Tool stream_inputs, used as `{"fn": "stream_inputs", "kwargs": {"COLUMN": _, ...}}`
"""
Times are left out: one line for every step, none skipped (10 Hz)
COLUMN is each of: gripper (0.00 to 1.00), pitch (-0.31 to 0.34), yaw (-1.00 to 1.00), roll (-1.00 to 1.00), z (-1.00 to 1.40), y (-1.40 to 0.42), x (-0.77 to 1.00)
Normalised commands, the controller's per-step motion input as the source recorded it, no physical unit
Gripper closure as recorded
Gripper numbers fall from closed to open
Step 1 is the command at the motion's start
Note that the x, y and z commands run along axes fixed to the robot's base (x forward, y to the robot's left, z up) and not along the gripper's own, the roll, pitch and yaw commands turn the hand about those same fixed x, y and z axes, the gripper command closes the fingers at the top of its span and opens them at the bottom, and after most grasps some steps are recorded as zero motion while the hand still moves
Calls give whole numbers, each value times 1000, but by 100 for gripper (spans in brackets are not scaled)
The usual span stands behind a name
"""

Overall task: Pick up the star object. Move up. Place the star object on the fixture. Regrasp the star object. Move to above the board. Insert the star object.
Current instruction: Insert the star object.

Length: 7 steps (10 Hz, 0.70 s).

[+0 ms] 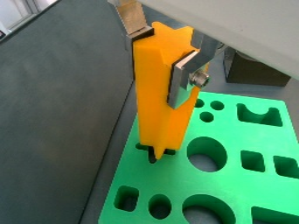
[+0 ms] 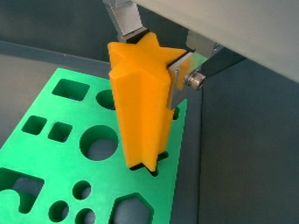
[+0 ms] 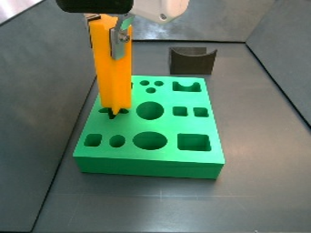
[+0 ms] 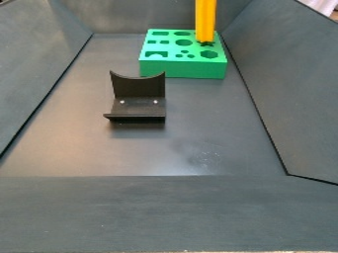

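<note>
The star object is a long orange-yellow prism, held upright with my gripper shut on its upper end. Its lower tip is just over the star-shaped hole at an edge of the green board. In both wrist views the silver fingers press its opposite sides. In a side view the star object stands over the board, its tip at the star hole near the board's left edge. The fixture sits behind the board, apart from the gripper.
Dark walls enclose the grey floor. The fixture stands alone in the mid floor, with the board and the star object near the far wall. Other cut-outs, circles and squares, lie open across the board.
</note>
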Motion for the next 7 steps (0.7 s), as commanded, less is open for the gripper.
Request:
{"fn": "stream_inputs", "kwargs": {"gripper": 100, "pitch": 0, "yaw": -60, "roll": 0, "z": 0, "y": 0, "x": -23}}
{"fn": "stream_inputs", "kwargs": {"gripper": 100, "pitch": 0, "yaw": -63, "roll": 0, "z": -46, "y": 0, "x": -26}}
{"fn": "stream_inputs", "kwargs": {"gripper": 100, "pitch": 0, "yaw": -74, "roll": 37, "z": -126, "y": 0, "x": -74}}
{"fn": "stream_inputs", "kwargs": {"gripper": 100, "pitch": 23, "yaw": -89, "roll": 66, "z": -163, "y": 0, "x": -86}}
{"fn": "stream_inputs", "kwargs": {"gripper": 100, "pitch": 0, "yaw": -89, "roll": 44, "z": -146, "y": 0, "x": -63}}
{"fn": "stream_inputs", "kwargs": {"gripper": 100, "pitch": 13, "yaw": -246, "roll": 54, "z": -174, "y": -23, "x": -51}}
{"fn": "stream_inputs", "kwargs": {"gripper": 100, "pitch": 0, "yaw": -283, "roll": 10, "z": -177, "y": -49, "x": 0}}
